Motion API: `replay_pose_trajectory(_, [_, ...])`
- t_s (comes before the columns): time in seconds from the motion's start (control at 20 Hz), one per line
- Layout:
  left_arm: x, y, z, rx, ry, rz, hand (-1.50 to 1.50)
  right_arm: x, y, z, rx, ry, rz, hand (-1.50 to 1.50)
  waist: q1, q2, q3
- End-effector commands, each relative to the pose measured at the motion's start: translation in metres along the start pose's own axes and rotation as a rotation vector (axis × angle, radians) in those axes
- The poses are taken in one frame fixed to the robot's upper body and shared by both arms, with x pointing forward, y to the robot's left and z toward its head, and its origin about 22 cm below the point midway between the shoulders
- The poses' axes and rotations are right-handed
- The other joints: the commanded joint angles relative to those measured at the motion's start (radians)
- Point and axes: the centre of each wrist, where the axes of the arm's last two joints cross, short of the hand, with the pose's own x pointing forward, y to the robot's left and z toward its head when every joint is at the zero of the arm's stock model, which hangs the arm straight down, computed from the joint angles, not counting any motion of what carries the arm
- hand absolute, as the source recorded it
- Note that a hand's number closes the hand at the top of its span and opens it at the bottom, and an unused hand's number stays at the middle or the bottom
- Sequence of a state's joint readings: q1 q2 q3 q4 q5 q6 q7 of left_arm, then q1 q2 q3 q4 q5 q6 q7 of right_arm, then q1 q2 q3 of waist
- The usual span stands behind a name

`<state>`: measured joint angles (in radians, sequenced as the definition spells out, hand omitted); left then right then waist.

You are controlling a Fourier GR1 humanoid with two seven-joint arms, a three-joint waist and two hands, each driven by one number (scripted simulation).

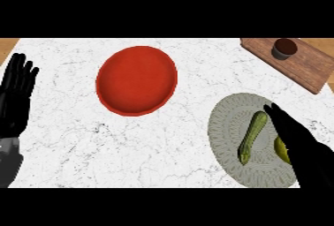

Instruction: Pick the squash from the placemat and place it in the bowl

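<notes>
A long green-yellow squash [252, 137] lies lengthwise on the round grey placemat [228, 132] at the right. My right hand [300, 141] is over the placemat just right of the squash, fingers straight and pointing away, holding nothing; it hides part of a yellowish piece [282, 151] beside it. The red bowl [137, 80] sits left of the placemat, toward the back of the counter, with nothing in it. At the left edge my left hand [16, 95] rests open, fingers up.
A wooden cutting board [306, 62] lies at the back right corner with a small dark cup [285, 48] on it. White marble counter [130, 145] spreads between bowl, placemat and front edge.
</notes>
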<state>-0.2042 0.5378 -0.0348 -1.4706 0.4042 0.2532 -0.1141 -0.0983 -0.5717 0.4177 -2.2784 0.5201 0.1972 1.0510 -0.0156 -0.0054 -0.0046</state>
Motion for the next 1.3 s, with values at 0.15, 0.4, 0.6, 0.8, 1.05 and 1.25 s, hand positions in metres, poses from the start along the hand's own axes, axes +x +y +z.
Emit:
replay_pose_trajectory(0.15, [0.004,-0.003,-0.012,-0.015,-0.009,0.015,0.0,0.007,-0.023,0.015,0.112,0.134,0.09,-1.5,0.008,0.005,0.002])
replay_pose_trajectory(0.4, [-0.018,-0.007,0.0,-0.021,-0.001,0.022,0.0,0.002,-0.008,-0.014,0.141,0.159,0.075,-1.5,0.017,0.007,0.003])
replay_pose_trajectory(0.6, [0.017,0.002,-0.008,-0.021,-0.001,0.015,0.0,-0.017,-0.009,-0.022,0.163,0.173,0.083,-1.5,0.017,0.004,0.005])
replay_pose_trajectory(0.8, [0.001,-0.01,-0.008,-0.028,-0.005,0.01,0.0,-0.031,0.017,-0.035,0.186,0.18,0.042,-1.5,0.014,0.006,0.005])
replay_pose_trajectory(1.05, [0.014,-0.004,-0.003,-0.009,-0.01,0.01,0.0,-0.033,0.021,-0.063,0.168,0.241,0.046,-1.5,0.024,0.006,0.005])
replay_pose_trajectory(1.25, [0.011,-0.006,-0.017,-0.015,0.01,0.013,0.0,-0.059,0.03,-0.049,0.172,0.228,0.066,-1.5,0.013,0.005,0.005])
